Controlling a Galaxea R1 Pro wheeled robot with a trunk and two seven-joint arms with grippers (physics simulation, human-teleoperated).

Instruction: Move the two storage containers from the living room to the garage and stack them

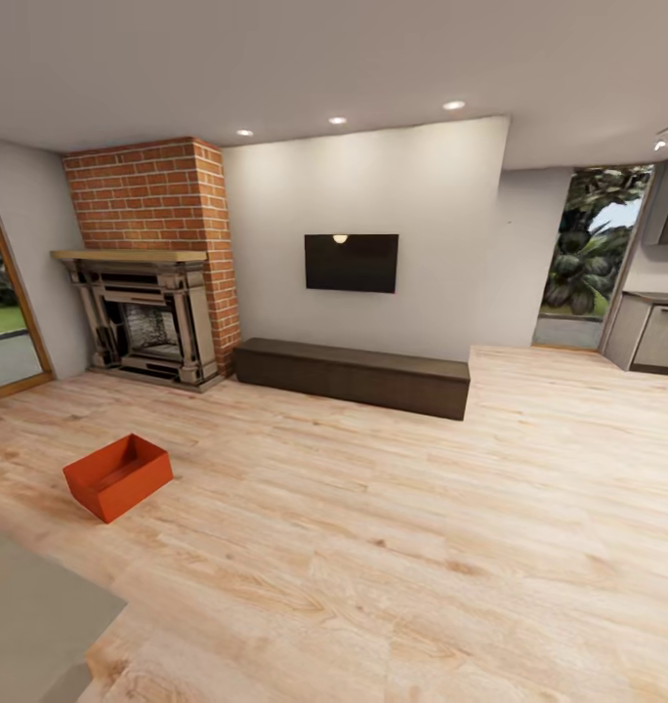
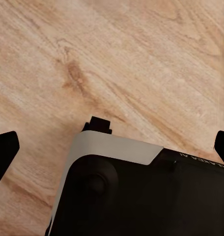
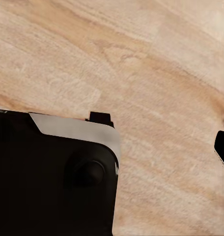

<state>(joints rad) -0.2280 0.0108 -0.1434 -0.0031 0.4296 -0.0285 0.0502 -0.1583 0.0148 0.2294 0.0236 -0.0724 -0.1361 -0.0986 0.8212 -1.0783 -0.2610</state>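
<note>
One orange-red storage container (image 1: 117, 475) sits on the living room's light wood-plank floor (image 1: 393, 527), at the left of the head view, some way in front of the brick fireplace (image 1: 153, 254). It is open-topped and turned at an angle. The second container is out of view. My left gripper (image 2: 112, 150) hangs open over bare planks, its black fingertips (image 2: 4, 152) at both edges of the left wrist view. My right gripper (image 3: 112, 147) is open too, with one fingertip (image 3: 223, 147) showing. Both are far from the container and hold nothing.
A long dark low cabinet (image 1: 354, 375) runs along the white wall under the wall TV (image 1: 352, 262). A wood-framed glass door (image 1: 7, 332) is at the far left. A grey block (image 1: 31, 615) fills the near left corner. Grey kitchen units (image 1: 656, 337) stand at the right.
</note>
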